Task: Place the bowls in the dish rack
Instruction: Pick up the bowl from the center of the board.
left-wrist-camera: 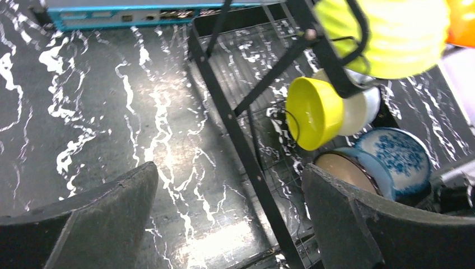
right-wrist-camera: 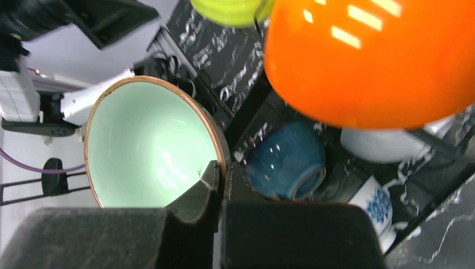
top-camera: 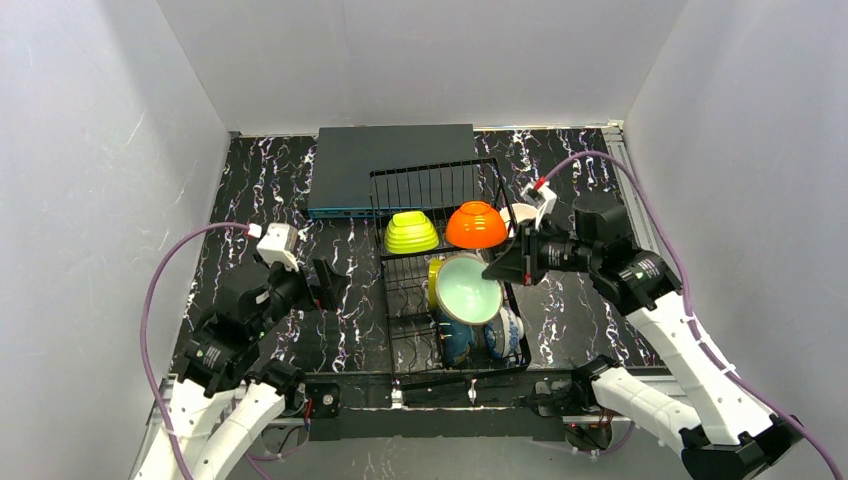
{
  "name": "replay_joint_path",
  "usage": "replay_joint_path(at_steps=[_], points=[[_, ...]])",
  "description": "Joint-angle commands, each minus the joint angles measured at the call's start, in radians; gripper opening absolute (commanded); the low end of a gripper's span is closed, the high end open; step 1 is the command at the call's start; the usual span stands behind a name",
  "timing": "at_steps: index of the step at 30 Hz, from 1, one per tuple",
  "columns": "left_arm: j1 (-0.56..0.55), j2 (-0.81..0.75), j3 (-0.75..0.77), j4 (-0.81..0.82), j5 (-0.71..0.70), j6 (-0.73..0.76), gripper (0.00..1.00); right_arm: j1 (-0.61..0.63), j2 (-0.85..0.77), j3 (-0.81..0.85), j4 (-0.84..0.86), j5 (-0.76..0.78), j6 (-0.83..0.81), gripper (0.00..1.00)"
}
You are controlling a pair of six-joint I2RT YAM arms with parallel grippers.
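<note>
Gripping the copper-edged rim of a glossy mint bowl [right-wrist-camera: 148, 145] between tightly pinched black fingers, the right gripper [right-wrist-camera: 221, 179] holds it tilted on edge above the middle of the black wire dish rack [top-camera: 420, 185], its pale hollow turned toward the overhead camera. At the rack's 12 o'clock end, a ribbed lime green bowl [top-camera: 411, 232] and a smooth orange bowl [top-camera: 476, 225] sit upside down on the raised tier. Lower down, a yellow bowl [left-wrist-camera: 313, 112] lies on its side. A teal bowl [right-wrist-camera: 285, 159] and a blue-white patterned bowl [left-wrist-camera: 395, 157] stand toward 6 o'clock. The left gripper [left-wrist-camera: 229, 190] hangs spread wide, holding nothing, over the white-veined black marble table [top-camera: 260, 190] at the rack's 9 o'clock side. A flat dark grey box [top-camera: 390, 165] lies at 11 o'clock.
</note>
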Motion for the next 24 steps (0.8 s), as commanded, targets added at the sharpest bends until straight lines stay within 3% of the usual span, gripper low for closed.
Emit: replay_joint_path(at_steps=[1, 13, 24], points=[[0.005, -0.056, -0.003, 0.046, 0.157, 0.090, 0.98, 0.024, -0.058, -0.041, -0.056, -0.013, -0.002, 0.01], [0.005, -0.145, -0.102, 0.245, 0.437, 0.074, 0.98, 0.038, -0.175, -0.231, -0.150, 0.007, 0.014, 0.01], [0.005, -0.120, -0.103, 0.489, 0.659, -0.006, 0.98, 0.039, -0.165, -0.310, -0.159, 0.059, -0.016, 0.01]])
